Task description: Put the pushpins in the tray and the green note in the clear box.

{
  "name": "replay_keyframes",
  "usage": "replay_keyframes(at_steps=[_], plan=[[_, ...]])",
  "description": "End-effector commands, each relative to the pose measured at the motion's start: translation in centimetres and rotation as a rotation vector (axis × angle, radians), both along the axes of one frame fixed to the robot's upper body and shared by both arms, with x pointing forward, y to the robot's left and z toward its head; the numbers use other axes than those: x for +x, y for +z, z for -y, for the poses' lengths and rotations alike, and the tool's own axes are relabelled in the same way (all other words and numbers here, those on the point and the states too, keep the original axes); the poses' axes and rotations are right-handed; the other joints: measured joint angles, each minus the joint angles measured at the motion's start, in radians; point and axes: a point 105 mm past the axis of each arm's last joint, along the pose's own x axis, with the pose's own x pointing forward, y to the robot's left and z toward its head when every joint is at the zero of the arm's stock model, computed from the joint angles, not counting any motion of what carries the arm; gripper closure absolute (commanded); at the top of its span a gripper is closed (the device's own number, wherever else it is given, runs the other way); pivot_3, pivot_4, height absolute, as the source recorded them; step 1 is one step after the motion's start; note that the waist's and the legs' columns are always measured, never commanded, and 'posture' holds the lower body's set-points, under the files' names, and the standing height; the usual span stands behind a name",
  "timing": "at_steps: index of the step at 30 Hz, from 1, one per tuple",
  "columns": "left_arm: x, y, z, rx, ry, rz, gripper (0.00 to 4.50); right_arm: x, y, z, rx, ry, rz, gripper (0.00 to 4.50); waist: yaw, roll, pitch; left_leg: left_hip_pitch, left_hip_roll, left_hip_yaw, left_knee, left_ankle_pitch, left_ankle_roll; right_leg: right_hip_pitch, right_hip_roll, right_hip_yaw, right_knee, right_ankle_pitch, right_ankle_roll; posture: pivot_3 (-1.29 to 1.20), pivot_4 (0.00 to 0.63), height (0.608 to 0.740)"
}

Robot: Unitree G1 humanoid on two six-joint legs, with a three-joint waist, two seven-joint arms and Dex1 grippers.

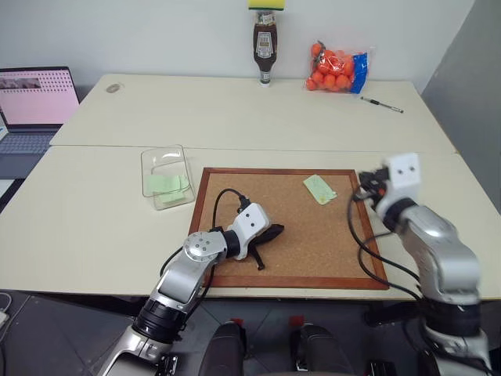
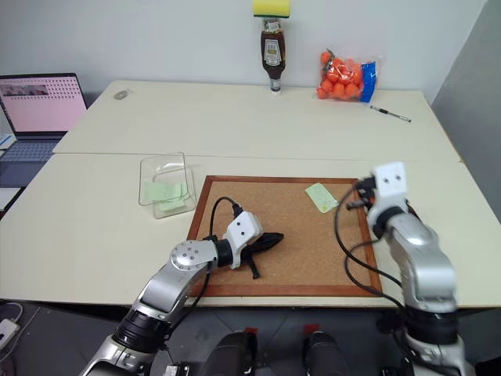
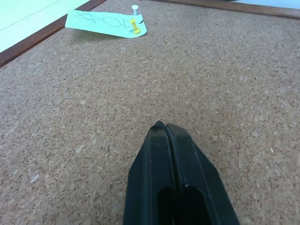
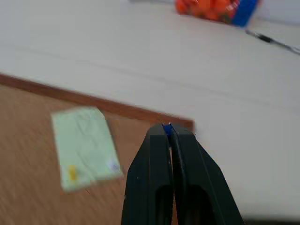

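- Right pincer [image 4: 169, 129] was clamped on a blue pushpin [image 4: 167, 127], with just a blue sliver showing at the tips. The grip looked marginal, so the pin could pop out on the way and roll off the worktop [image 1: 258, 117].
- No tray was visible from where the cameras looked, so the drop spot was uncertain and the pin could end up in the wrong place.
- The green note [image 1: 319, 188] lay on the corkboard [image 1: 297, 235] near its far right corner, pinned by a yellow pushpin [image 3: 135, 27], with a clear pushpin [image 3: 135, 8] at its edge. Lifting the note before the pins came out would probably tear it.
- The clear box [image 1: 166, 178] sat on the worktop, touching or just off the board's far left corner. It already held pale green slips.
- Left pincer [image 1: 268, 235] was fully closed and empty, low over the board's near middle and pointing toward the note. Any drop would scrape the cork.
- Right arm was bent and raised just beside the board's right edge, with its pincer pointing roughly forward over the far right corner.
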Motion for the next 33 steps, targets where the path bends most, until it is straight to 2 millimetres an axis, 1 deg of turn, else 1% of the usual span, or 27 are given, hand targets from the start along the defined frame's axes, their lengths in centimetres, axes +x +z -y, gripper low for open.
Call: replay_keyframes(at_steps=[1,4,8,12,15,17,18,19,20,23,25,27,28,29,32,33], plan=[[-1.2,-3.5,-0.2,0.074,-0.017,-0.119,4.50,-1.6,0.4,2.3,-0.046,-0.100,0.015,4.44,-0.001,0.002,-0.001,0.000,0.000,0.000,0.000,0.000,0.000,0.000,0.000,0.000,0.000,0.000,0.000,0.00,0.150,0.740],[-1.2,-3.5,-0.2,0.074,-0.021,-0.117,4.50,-2.0,-0.5,3.8,-0.065,-0.165,-0.015,4.44,-0.002,0.004,-0.002,0.001,0.000,0.000,0.000,0.000,0.000,0.000,0.000,-0.001,0.001,0.000,0.000,0.00,0.150,0.740],[-1.2,-3.4,-0.1,0.072,-0.025,-0.116,4.50,-1.6,-1.2,5.2,-0.074,-0.218,-0.038,4.44,-0.002,0.003,-0.003,0.001,-0.001,0.000,0.000,0.000,0.000,0.000,0.001,0.000,0.000,0.000,0.001,0.00,0.150,0.740],[-1.1,-3.3,0.0,0.067,-0.022,-0.114,4.50,-0.8,-1.5,6.1,-0.046,-0.249,-0.047,4.44,-0.002,0.003,-0.003,0.000,-0.001,0.001,0.000,0.000,0.000,0.000,0.001,0.000,0.000,0.000,0.001,0.00,0.150,0.740],[-1.2,-3.3,0.0,0.065,-0.020,-0.114,4.50,-0.5,-1.7,6.3,-0.031,-0.251,-0.053,4.44,-0.002,0.003,-0.003,0.000,-0.001,0.001,0.000,0.000,0.000,0.000,0.001,0.000,-0.001,0.000,0.001,0.00,0.150,0.740],[-1.2,-3.3,0.1,0.065,-0.018,-0.114,4.50,-0.3,-1.7,6.5,-0.024,-0.257,-0.053,4.01,-0.002,0.003,-0.003,0.000,-0.001,0.001,0.000,0.000,0.000,0.000,0.002,0.000,-0.001,0.000,0.001,0.00,0.150,0.740],[-1.2,-3.3,0.1,0.064,-0.017,-0.114,4.50,-0.2,-1.7,6.6,-0.021,-0.261,-0.052,3.91,-0.002,0.004,-0.003,0.000,-0.001,0.001,0.000,0.000,0.000,0.000,0.002,0.000,-0.001,0.000,0.001,0.00,0.150,0.740],[-1.2,-3.3,0.1,0.063,-0.016,-0.114,4.50,-0.2,-1.7,6.6,-0.019,-0.263,-0.053,3.64,-0.002,0.004,-0.003,0.000,-0.001,0.001,0.000,0.000,0.000,0.000,0.002,0.000,-0.001,0.000,0.001,0.00,0.150,0.740],[-1.2,-3.3,0.1,0.063,-0.016,-0.114,4.50,-0.1,-1.6,6.7,-0.016,-0.265,-0.053,3.48,-0.002,0.004,-0.003,0.000,-0.001,0.001,0.000,0.000,0.000,0.000,0.002,0.000,-0.001,0.000,0.001,0.00,0.150,0.740],[-1.2,-3.3,0.0,0.063,-0.014,-0.114,4.50,-0.1,-1.4,6.7,-0.010,-0.265,-0.049,2.81,-0.002,0.004,-0.003,0.000,-0.001,0.001,0.000,0.000,0.000,0.000,0.002,0.000,-0.001,0.000,0.001,0.00,0.150,0.740],[-1.2,-3.3,0.0,0.063,-0.014,-0.114,4.50,-0.2,-1.2,6.7,-0.007,-0.265,-0.039,2.74,-0.002,0.004,-0.003,0.000,-0.001,0.001,0.000,0.000,0.000,0.000,0.002,0.000,-0.001,0.000,0.001,0.00,0.150,0.740],[-1.1,-3.2,0.0,0.064,-0.014,-0.113,4.50,-0.3,-0.6,6.5,0.005,-0.257,-0.015,2.74,-0.002,0.004,-0.003,0.000,-0.001,0.001,0.000,0.000,0.000,0.000,0.002,0.000,-0.001,0.000,0.001,0.00,0.150,0.740],[-1.1,-3.2,0.0,0.065,-0.013,-0.113,4.50,-0.4,-0.3,5.9,0.019,-0.228,0.001,2.74,-0.002,0.004,-0.003,0.000,-0.001,0.001,0.000,0.000,0.000,0.000,0.002,0.000,-0.001,0.000,0.001,0.00,0.150,0.740],[-1.1,-3.2,-0.1,0.065,-0.013,-0.113,4.50,-0.5,0.0,5.2,0.033,-0.191,0.013,2.74,-0.002,0.004,-0.003,0.000,-0.001,0.001,0.000,0.000,0.000,0.000,0.002,0.000,-0.001,0.000,0.001,0.00,0.150,0.740],[-1.1,-3.2,-0.1,0.066,-0.013,-0.112,4.50,-0.9,0.6,2.1,0.036,-0.037,0.038,2.74,-0.002,0.004,-0.003,0.000,-0.001,0.000,0.000,0.000,0.000,0.000,0.002,0.000,-0.001,0.000,0.001,0.00,0.150,0.740],[-1.1,-3.2,-0.2,0.066,-0.013,-0.113,4.50,-1.0,0.7,1.4,0.035,-0.006,0.040,2.74,-0.002,0.004,-0.003,0.000,-0.001,0.000,0.000,0.000,0.000,0.000,0.002,0.000,-0.001,0.000,0.001,0.00,0.150,0.740]])
